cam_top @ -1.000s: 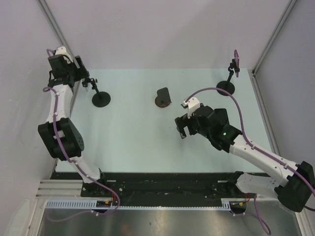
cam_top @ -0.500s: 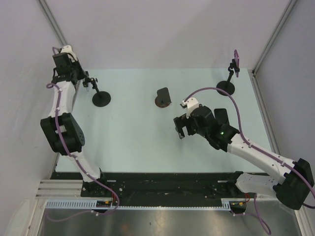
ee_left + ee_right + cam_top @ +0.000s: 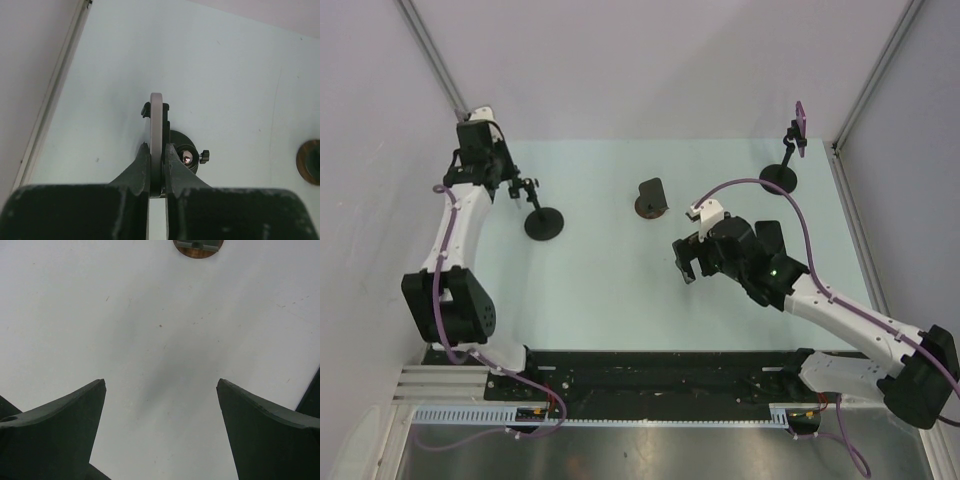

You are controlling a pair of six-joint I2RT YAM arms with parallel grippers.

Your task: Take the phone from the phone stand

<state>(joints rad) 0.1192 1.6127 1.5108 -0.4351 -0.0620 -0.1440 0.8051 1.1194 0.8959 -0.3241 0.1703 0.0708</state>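
**Right end effector**: held above the table, right of centre. The jaws are spread wide with nothing between them. Only bare table surface is seen between the fingers in the right wrist view.

**Holder**: a small dark piece set on a brown disc at mid-table. It is placed just beyond the right end effector and apart from it.

**Stand**: the round black base is seen on the left part of the table. A shiny ball joint and a small knob are visible above the base in the left wrist view.

**Phone**: a thin pale slab, seen edge-on. Its far end is seated in the black clamp of the stand. Its near part is pinched between the two fingers. In the overhead view it cannot be made out.

**Left end effector**: located at the far left of the table, beside the stand, and clenched on the phone from both flat sides.

**Second stand**: placed near the far right corner, well apart from both arms. A purple item is carried tilted at its top.
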